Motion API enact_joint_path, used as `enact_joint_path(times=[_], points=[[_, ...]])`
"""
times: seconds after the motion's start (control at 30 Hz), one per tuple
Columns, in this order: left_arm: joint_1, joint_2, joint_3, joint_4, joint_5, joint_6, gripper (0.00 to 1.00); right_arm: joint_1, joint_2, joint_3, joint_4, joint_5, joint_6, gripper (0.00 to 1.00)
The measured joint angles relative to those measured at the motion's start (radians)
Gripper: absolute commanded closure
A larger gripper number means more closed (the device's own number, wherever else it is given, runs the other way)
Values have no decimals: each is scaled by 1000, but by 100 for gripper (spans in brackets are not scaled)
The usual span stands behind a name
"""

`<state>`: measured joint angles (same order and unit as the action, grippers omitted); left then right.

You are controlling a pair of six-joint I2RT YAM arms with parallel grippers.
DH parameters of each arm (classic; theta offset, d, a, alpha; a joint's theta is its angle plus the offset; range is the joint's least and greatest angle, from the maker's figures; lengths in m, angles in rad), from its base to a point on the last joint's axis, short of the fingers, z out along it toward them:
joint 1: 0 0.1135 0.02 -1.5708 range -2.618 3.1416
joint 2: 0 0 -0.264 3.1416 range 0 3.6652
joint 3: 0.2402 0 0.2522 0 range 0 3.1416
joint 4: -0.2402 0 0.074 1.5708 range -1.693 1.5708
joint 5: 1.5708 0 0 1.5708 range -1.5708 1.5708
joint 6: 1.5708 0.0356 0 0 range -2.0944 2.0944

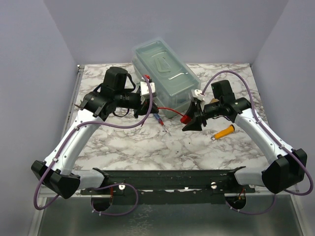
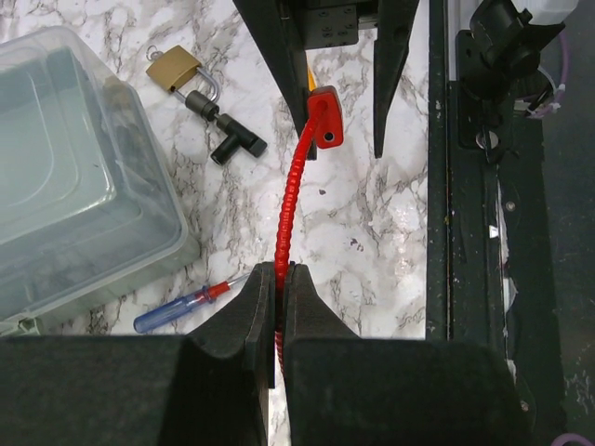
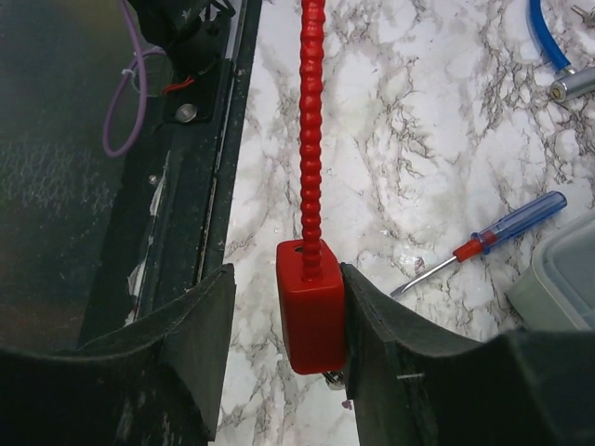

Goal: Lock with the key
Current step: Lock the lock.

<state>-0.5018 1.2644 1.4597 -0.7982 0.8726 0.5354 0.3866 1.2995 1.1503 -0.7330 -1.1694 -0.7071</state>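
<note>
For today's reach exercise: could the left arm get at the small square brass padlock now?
Probably not at once: the left gripper is shut on the red ribbed cable. The brass padlock lies uncovered on the marble beside the clear plastic box.

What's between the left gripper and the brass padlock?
In the left wrist view, bare marble from the left gripper, then a black T-shaped piece at the padlock.
</note>
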Motion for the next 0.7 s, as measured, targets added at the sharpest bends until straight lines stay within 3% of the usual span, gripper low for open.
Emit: enact_joint_path(times=[0.3, 0.43, 0.47, 0.6, 0.7], points=[[0, 6, 0, 26, 1, -25, 100, 1, 5, -2, 6, -3, -1, 72], [0, 6, 0, 27, 1, -26, 100, 1, 5, -2, 6, -3, -1, 97], [0, 6, -1, 29, 0, -26, 100, 1, 5, -2, 6, -3, 1, 99], [0, 6, -11, 35, -32, -44, 70, 1, 5, -2, 7, -2, 16, 100], [1, 6, -33, 22, -111, -56, 66, 1, 5, -2, 10, 11, 39, 100]])
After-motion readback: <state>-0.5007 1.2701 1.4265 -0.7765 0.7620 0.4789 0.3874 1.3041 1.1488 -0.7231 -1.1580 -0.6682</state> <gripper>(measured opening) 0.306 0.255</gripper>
